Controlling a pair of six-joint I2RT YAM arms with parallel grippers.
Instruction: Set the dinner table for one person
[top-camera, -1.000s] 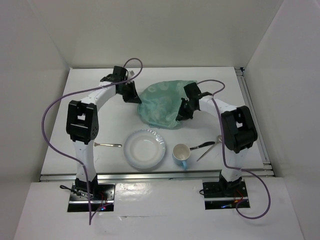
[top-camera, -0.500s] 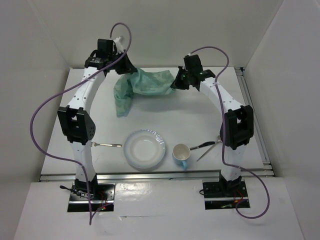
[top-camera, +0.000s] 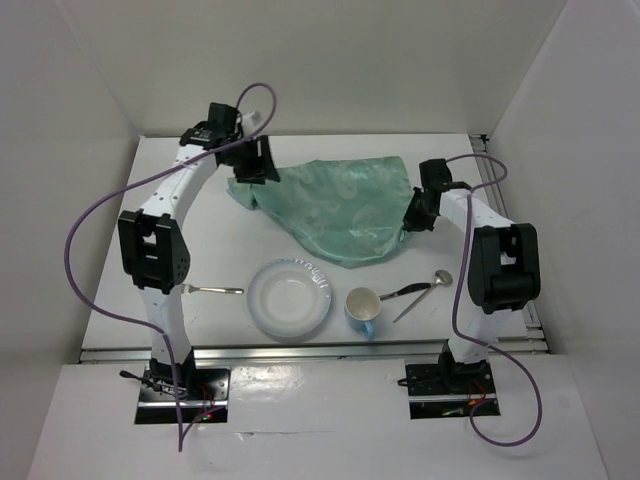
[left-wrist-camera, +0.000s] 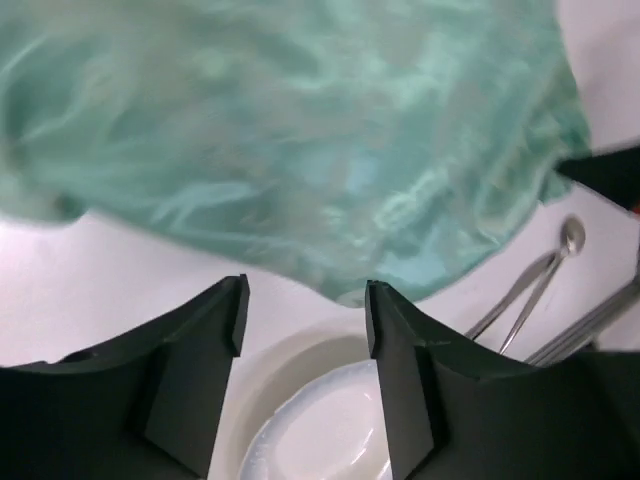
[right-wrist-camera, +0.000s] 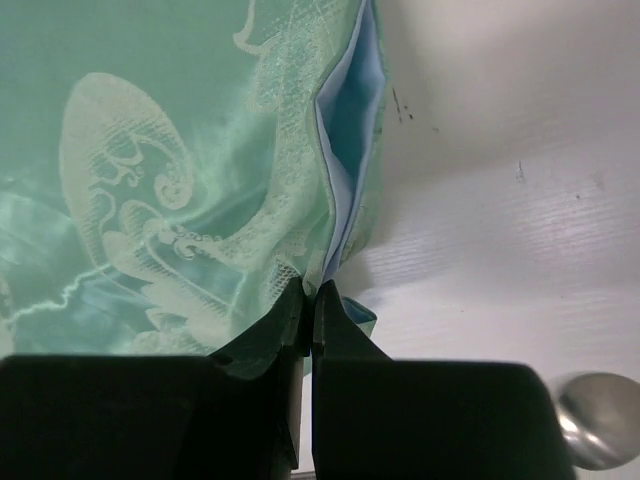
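Cloth mat (top-camera: 345, 210) is coloured mint green and patterned with paler scrolls and swirls; its underside is seen as light blue. Bench (top-camera: 200, 255) is finished plain white. Plate (top-camera: 262, 285) is white, tinted blue at the rim. Cup (top-camera: 363, 310) is blue with a white inside. Fork (top-camera: 215, 290) and spoon (top-camera: 440, 278) are silver. Cables (top-camera: 90, 250) are sheathed purple. Left claw (left-wrist-camera: 305, 300) and right claw (right-wrist-camera: 308, 300) are moulded black.

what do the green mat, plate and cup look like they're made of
Green mat: woven fabric, perhaps satin brocade; it drapes in folds, has a sheen and a woven pattern, pale blue lining at the edge.
Plate: probably paper or thin plastic; glossy white, fluted rim.
Cup: likely glazed ceramic; smooth, white inside, blue outside.
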